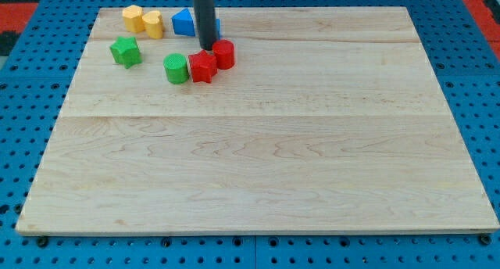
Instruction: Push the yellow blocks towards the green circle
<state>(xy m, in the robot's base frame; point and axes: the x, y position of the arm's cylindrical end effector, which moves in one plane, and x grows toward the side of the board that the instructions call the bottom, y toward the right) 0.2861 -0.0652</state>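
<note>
Two yellow blocks sit at the view's top left: a yellow hexagon-like block and a yellow block touching its right side. The green circle lies below and to their right. My tip is at the lower end of the dark rod, just above the red blocks and to the right of the yellow blocks. It touches neither yellow block. A red star-like block touches the green circle's right side.
A red cylinder sits right of my tip. A blue block lies behind the rod. A green star-like block lies left of the green circle. The wooden board rests on a blue pegboard.
</note>
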